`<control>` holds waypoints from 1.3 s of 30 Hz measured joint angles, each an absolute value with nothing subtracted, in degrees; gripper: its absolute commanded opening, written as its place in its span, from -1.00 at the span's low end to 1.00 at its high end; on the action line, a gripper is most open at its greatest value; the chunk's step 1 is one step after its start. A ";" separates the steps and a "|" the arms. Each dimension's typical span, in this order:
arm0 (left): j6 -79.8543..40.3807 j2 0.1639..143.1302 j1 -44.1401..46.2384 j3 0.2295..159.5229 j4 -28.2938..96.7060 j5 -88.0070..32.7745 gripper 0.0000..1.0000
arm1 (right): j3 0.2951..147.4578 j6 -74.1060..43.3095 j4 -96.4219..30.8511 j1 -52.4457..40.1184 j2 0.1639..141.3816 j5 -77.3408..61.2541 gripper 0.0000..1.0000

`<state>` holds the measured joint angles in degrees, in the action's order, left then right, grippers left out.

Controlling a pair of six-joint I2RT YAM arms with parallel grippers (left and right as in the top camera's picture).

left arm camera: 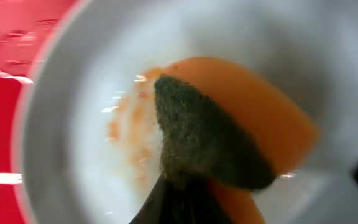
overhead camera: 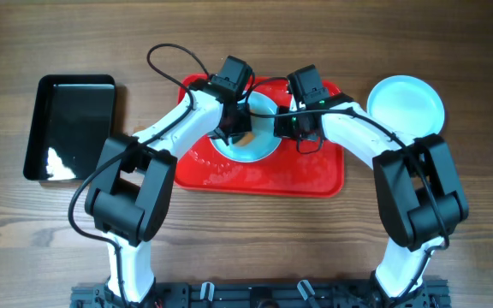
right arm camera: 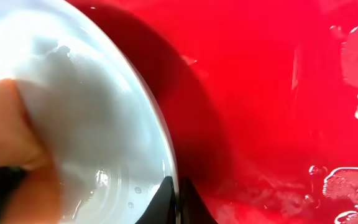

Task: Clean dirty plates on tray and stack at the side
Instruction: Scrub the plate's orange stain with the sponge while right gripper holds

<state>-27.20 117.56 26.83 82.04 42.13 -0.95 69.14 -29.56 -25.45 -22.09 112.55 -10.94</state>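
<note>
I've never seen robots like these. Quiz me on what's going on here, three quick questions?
1. True or false: the left tool holds the sponge.
2. Fill in: the other plate lies on the table, to the red tray's ___.
3. The smeared plate sits: A) on the red tray; B) on the table; C) on the other plate.
Key: 1 true; 2 right; 3 A.
</note>
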 measured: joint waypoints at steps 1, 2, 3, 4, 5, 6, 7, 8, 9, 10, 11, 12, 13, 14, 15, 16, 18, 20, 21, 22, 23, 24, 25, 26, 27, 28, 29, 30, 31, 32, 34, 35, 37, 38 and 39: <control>-26.87 117.56 26.76 82.08 42.72 0.08 -0.92 | 69.14 -29.58 -25.47 -22.17 112.55 -10.94 -0.91; -26.55 117.56 26.63 82.08 43.27 1.17 -0.92 | 69.14 -29.58 -25.50 -22.22 112.55 -10.94 -0.92; -26.17 117.56 26.39 82.13 43.83 2.76 -0.92 | 69.14 -29.58 -25.47 -22.22 112.55 -10.94 -0.91; -25.98 117.56 26.13 82.13 44.14 3.77 -0.92 | 69.14 -29.58 -25.47 -22.22 112.55 -10.94 -0.91; -25.69 117.56 25.54 82.13 44.56 5.98 -0.92 | 69.14 -29.76 -25.47 -22.22 112.55 -10.94 -0.91; -25.56 117.56 25.12 82.13 44.62 7.01 -0.92 | 69.14 -29.78 -25.50 -22.22 112.55 -10.94 -0.91; -25.54 117.56 24.73 82.13 44.66 7.66 -0.92 | 69.14 -29.76 -25.50 -22.22 112.55 -10.94 -0.91; -25.52 117.56 24.21 82.13 44.69 8.27 -0.92 | 69.14 -29.78 -25.47 -22.22 112.55 -11.09 -0.91; -25.45 117.54 23.90 82.15 44.60 8.32 -0.92 | 69.14 -29.80 -25.41 -22.28 112.55 -11.29 -0.91; -25.36 117.54 23.70 82.19 44.62 8.47 -0.92 | 69.14 -29.80 -25.41 -22.39 112.55 -11.38 -0.91; -25.32 117.51 23.64 82.26 44.69 8.69 -0.92 | 69.14 -29.89 -25.39 -22.50 112.55 -11.49 -0.91; -25.21 117.40 23.59 82.26 44.80 8.95 -0.92 | 69.14 -29.98 -25.34 -22.57 112.55 -11.60 -0.91; -25.15 117.19 23.59 82.26 44.80 9.17 -0.92 | 69.14 -30.00 -25.34 -22.59 112.55 -11.60 -0.91; -25.15 116.86 23.59 82.26 44.84 9.41 -0.92 | 69.14 -30.00 -25.36 -22.59 112.55 -11.57 -0.91; -25.12 116.44 23.59 82.26 44.88 9.63 -0.92 | 69.14 -29.98 -25.39 -22.59 112.55 -11.57 -0.91; -25.12 115.72 23.57 82.26 44.95 9.82 -0.92 | 69.14 -29.98 -25.43 -22.57 112.55 -11.55 -0.91; -25.10 114.02 23.40 82.26 44.80 9.76 -0.92 | 69.14 -29.98 -25.58 -22.52 112.55 -11.49 -0.91; -24.95 111.90 23.05 82.26 44.03 8.64 -0.92 | 69.14 -29.98 -25.65 -22.44 112.55 -11.31 -0.91; -24.93 111.13 22.87 82.32 43.66 7.81 -0.92 | 69.14 -29.98 -25.63 -22.41 112.55 -11.31 -0.91; -24.88 110.39 22.70 82.48 43.18 6.52 -0.92 | 69.14 -29.98 -25.65 -22.41 112.57 -11.29 -0.92; -24.84 109.93 22.55 82.63 42.76 5.39 -0.92 | 69.14 -29.98 -25.65 -22.41 112.55 -11.25 -0.91; -24.82 109.80 22.48 82.74 42.41 4.49 -0.92 | 69.14 -29.98 -25.65 -22.41 112.55 -11.16 -0.91; -24.75 109.80 22.48 82.81 42.00 3.46 -0.92 | 69.14 -29.98 -25.65 -22.41 112.55 -11.11 -0.91; -24.75 109.89 22.48 82.81 41.85 2.81 -0.92 | 69.14 -29.98 -25.65 -22.41 112.57 -11.11 -0.91; -24.80 110.06 22.48 82.78 41.58 1.74 -0.92 | 69.14 -29.98 -25.65 -22.41 112.55 -11.09 -0.91; -24.91 110.21 22.48 82.78 41.21 0.95 -0.92 | 69.14 -29.98 -25.65 -22.41 112.55 -11.09 -0.92; -24.99 110.41 22.48 82.78 40.69 0.16 -0.92 | 69.14 -29.98 -25.65 -22.41 112.55 -11.09 -0.91; -25.17 110.89 22.48 82.81 39.92 -1.28 -0.92 | 69.14 -29.98 -25.65 -22.41 112.57 -11.09 -0.91; -25.21 111.53 22.48 82.81 39.33 -2.44 -0.92 | 69.14 -29.98 -25.63 -22.41 112.55 -11.09 -0.91; -25.41 112.42 22.48 82.81 38.70 -4.03 -0.92 | 69.14 -29.98 -25.65 -22.41 112.55 -11.07 -0.91; -25.63 114.19 22.48 82.81 37.65 -6.48 -0.92 | 69.14 -29.98 -25.65 -22.41 112.55 -11.07 -0.91; -25.65 115.52 22.55 82.81 37.10 -7.88 -0.92 | 69.14 -29.98 -25.65 -22.41 112.55 -11.07 -0.91; -25.69 116.95 22.72 82.81 36.95 -9.13 -0.92 | 69.14 -29.98 -25.65 -22.41 112.55 -11.07 -0.91; -25.76 117.75 22.83 82.81 36.86 -9.69 -0.92 | 69.14 -29.98 -25.65 -22.41 112.55 -11.07 -0.91; -25.82 118.30 22.94 82.81 36.62 -10.04 -0.92 | 69.14 -29.98 -25.67 -22.41 112.55 -10.98 -0.91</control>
<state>-25.82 118.30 22.94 82.81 36.62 -10.04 69.14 -29.98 -25.67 -22.41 112.55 -10.98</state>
